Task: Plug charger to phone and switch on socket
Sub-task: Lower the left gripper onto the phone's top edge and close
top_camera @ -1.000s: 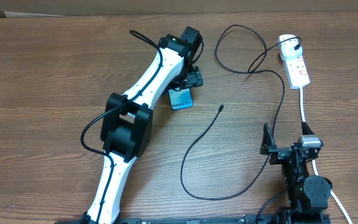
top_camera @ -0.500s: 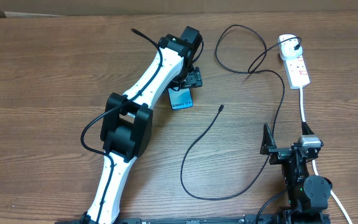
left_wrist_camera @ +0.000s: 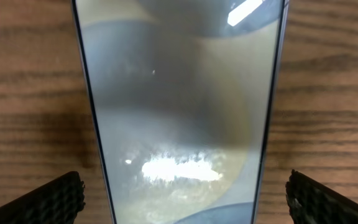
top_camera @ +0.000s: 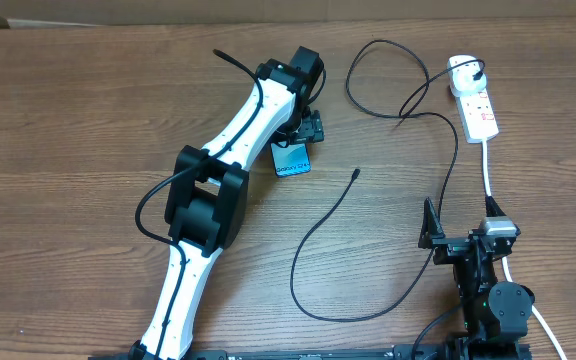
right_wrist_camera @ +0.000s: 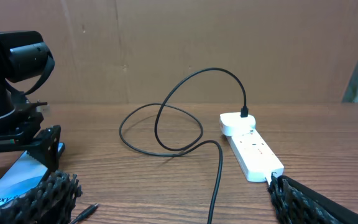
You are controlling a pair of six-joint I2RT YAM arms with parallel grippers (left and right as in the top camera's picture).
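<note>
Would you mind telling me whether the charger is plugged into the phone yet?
Unplugged: the charger's connector tip lies on the table, apart from the phone.

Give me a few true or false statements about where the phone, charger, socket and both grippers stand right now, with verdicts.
1. The left gripper hovers open over the phone. True.
2. The charger has its connector tip in the phone. False: the tip lies loose on the table, apart from the phone.
3. The charger's white plug sits in the socket. True.
4. The right gripper is clamped on the charger. False: it is open, gripping nothing.
</note>
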